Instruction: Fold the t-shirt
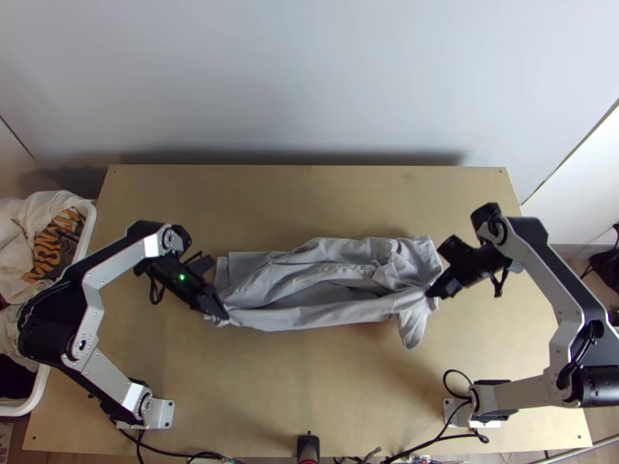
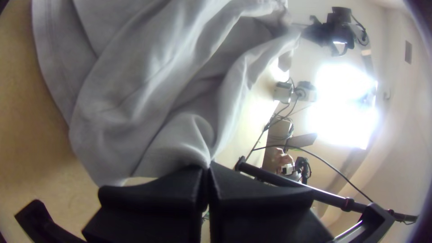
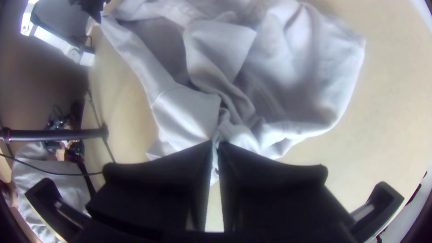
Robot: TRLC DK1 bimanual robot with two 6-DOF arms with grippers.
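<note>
Light wooden table [image 1: 271, 402]; pale wall [image 1: 309, 77] beyond its far edge. Left side: white basket [image 1: 39, 389], heaped, cream cloth [image 1: 58, 203] beside dark garment [image 1: 56, 267] with orange lettering. Far right: dark item [image 1: 607, 267], kind unclear.

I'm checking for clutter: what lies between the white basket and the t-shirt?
The left arm and its pincer, above the wooden table, as the top view shows.
</note>
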